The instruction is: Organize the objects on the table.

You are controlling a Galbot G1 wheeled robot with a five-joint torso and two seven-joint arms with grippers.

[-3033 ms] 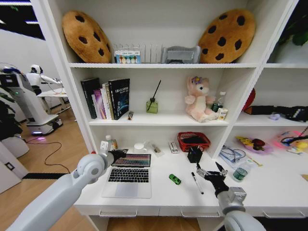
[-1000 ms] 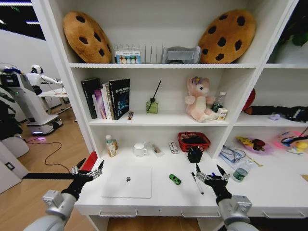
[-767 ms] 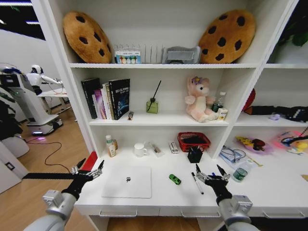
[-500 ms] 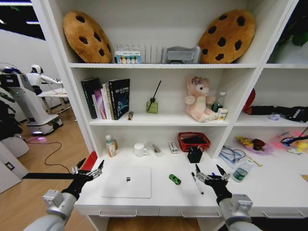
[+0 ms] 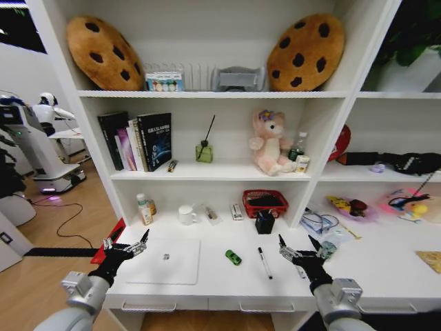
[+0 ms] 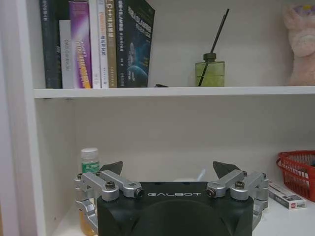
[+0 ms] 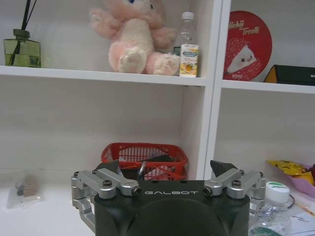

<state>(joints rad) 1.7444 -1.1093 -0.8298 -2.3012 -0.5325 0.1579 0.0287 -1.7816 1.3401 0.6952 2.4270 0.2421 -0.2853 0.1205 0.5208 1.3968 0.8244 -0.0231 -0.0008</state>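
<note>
The silver laptop (image 5: pixel 165 261) lies closed on the left half of the white table (image 5: pixel 227 284). A tiny green toy car sits to its right, and a thin marker pen (image 5: pixel 264 263) lies beyond that. My left gripper (image 5: pixel 126 243) hovers open off the laptop's left edge, holding nothing (image 6: pixel 170 169). My right gripper (image 5: pixel 298 247) hangs open right of the pen, also holding nothing (image 7: pixel 165 167). The small clear bottle (image 5: pixel 324 245) stands just behind the right gripper, partly hidden by it, and shows close by in the right wrist view (image 7: pixel 275 196).
At the back of the table stand a bottle (image 5: pixel 145 208), a white mug (image 5: pixel 186 214), a black pen holder (image 5: pixel 264 222) and a red basket (image 5: pixel 264 202). Shelves above hold books (image 5: pixel 134 141) and a pink plush bear (image 5: pixel 269 143). Clutter covers the right side (image 5: pixel 348 207).
Three seconds ago the laptop was open with my left gripper at its lid; it is now closed and the left arm has drawn back. The camera has since shifted right; the things stayed put.
</note>
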